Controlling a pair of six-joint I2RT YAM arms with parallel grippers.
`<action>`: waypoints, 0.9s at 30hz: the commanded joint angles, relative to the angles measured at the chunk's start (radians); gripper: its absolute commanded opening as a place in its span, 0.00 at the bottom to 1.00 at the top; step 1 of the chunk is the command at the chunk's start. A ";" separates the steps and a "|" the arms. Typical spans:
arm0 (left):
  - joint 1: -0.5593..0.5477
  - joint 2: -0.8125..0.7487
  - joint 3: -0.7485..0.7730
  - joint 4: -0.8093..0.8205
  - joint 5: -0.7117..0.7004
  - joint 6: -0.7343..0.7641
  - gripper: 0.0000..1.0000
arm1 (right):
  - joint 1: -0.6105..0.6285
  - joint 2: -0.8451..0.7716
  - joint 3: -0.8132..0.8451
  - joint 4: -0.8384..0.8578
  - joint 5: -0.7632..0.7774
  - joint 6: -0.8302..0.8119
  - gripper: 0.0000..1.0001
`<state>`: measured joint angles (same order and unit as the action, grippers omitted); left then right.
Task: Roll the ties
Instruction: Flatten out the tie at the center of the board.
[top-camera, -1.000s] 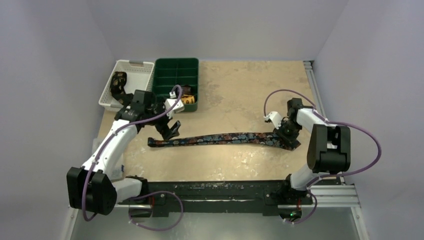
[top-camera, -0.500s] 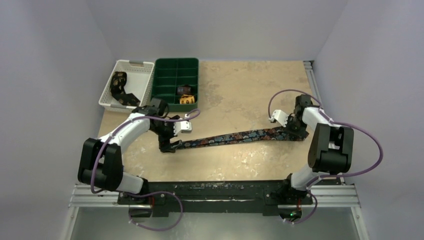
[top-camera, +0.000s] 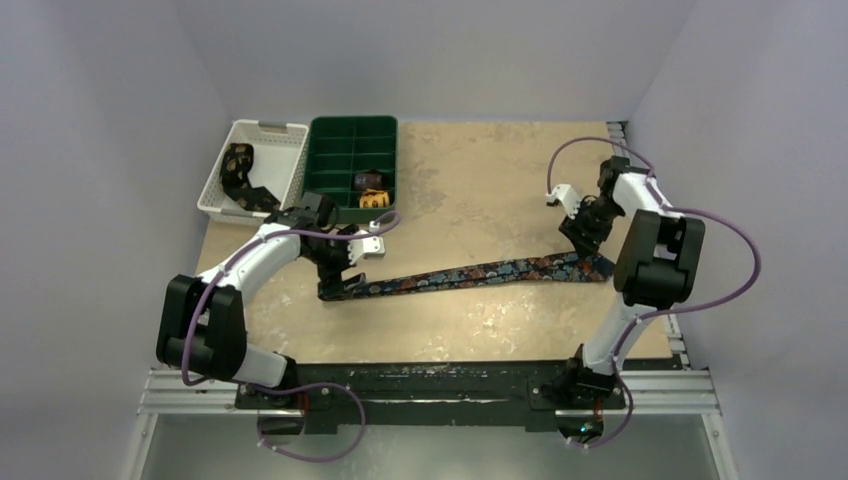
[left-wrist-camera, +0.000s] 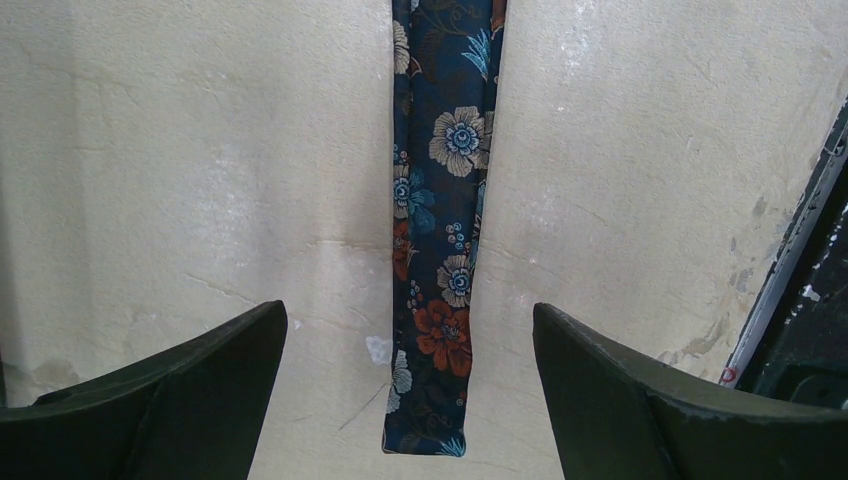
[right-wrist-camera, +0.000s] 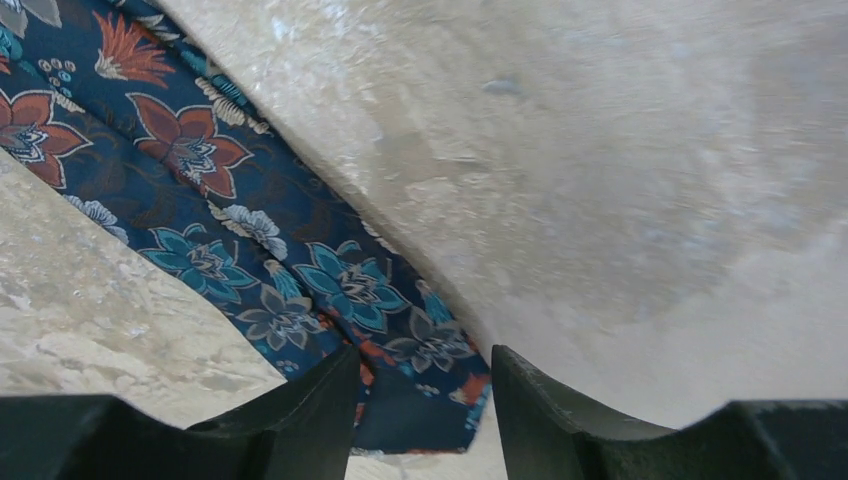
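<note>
Tabletop open behind tie; green tray, white basket block back-left.

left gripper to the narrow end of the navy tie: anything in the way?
Nothing visible. The left gripper hangs open over the narrow end of the navy tie, its fingers either side, only bare table between them and the fabric. The green tray and white basket sit farther back, off that path.

Long tie: flat on the table, running from left to right.
Left gripper: over the tie's left end, one finger on each side.
Right gripper: by the tie's right end.
Basket: far left corner, another tie inside.
Tray: just right of the basket, rolled ties inside.
</note>
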<state>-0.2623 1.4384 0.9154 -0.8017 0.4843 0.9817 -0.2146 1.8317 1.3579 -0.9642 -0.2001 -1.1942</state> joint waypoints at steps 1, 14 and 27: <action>-0.002 -0.020 0.037 0.002 0.002 -0.018 0.93 | -0.001 0.025 0.020 -0.082 0.003 0.008 0.51; -0.002 -0.018 0.031 0.014 -0.037 -0.048 0.93 | -0.001 0.081 -0.019 -0.003 0.038 -0.009 0.24; -0.002 -0.020 0.014 0.039 -0.050 -0.049 0.93 | -0.001 -0.043 -0.027 -0.102 0.012 -0.043 0.00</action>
<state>-0.2623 1.4384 0.9192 -0.7868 0.4297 0.9344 -0.2142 1.8683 1.3201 -0.9947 -0.1680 -1.2171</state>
